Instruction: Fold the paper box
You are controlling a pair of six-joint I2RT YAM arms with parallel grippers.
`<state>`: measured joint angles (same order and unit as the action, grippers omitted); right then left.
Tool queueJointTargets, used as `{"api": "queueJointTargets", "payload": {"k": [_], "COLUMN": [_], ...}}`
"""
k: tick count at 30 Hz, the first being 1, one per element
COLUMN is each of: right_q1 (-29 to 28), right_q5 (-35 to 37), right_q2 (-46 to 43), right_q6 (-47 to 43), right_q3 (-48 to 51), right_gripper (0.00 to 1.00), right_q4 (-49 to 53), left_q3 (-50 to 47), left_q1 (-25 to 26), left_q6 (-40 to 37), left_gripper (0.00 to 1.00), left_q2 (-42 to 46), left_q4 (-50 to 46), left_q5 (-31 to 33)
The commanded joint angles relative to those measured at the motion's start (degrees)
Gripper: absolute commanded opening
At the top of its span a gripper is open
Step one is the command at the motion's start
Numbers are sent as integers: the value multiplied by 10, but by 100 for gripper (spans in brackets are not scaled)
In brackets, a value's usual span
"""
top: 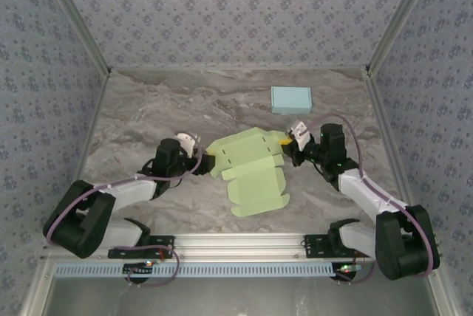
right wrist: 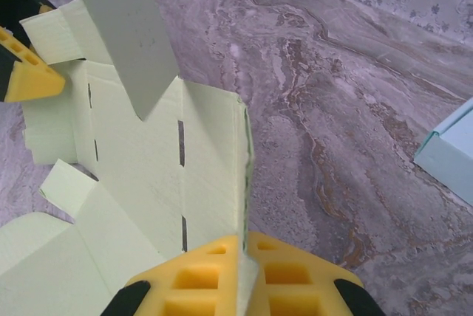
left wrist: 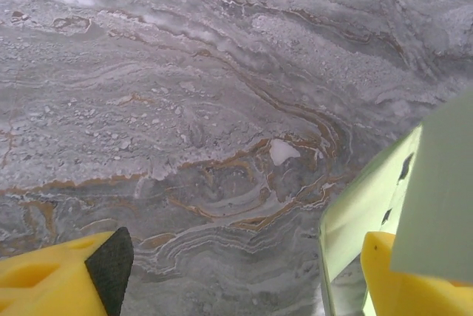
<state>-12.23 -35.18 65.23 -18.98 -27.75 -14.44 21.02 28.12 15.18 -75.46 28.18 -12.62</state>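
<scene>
Pale green, the box (top: 251,172) was held up above the worktop (top: 148,109); we saw the right end effector (right wrist: 242,272) clamped on its upright wall, the left end effector (left wrist: 244,268) spread wide at its opposite edge.

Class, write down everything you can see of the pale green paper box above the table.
The paper box is a pale green, unassembled sheet of thin card with die-cut flaps, slots and crease lines. Most of it is held up above the marble table between the arms, near the middle. Its right side panel stands folded upright, pinched in the shut right gripper. The open left gripper sits at its left edge, one finger beside a raised flap; contact there is unclear.
</scene>
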Motion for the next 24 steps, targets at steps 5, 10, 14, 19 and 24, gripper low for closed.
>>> {"api": "queueJointTargets", "payload": {"k": [5, 10, 14, 19, 24], "right_q1": [24, 32, 31, 30, -12], "right_q5": [-11, -8, -2, 53, 107], "right_q2": [-9, -11, -20, -29, -57], "right_q6": [15, 30, 29, 27, 21], "right_q3": [11, 16, 25, 23, -32], "right_gripper": [0, 0, 2, 29, 53], "right_q4": [-34, -41, -33, -16, 81], "left_q3": [-16, -13, -3, 12, 56], "left_q1": [13, 36, 39, 35, 35], "left_q6": [28, 43, 43, 34, 12], "left_gripper": [81, 73, 32, 0, 0], "left_q2": [-71, -97, -127, -116, -66], "left_q4": [171, 208, 223, 184, 49], "left_q5": [-62, -67, -76, -61, -43]}}
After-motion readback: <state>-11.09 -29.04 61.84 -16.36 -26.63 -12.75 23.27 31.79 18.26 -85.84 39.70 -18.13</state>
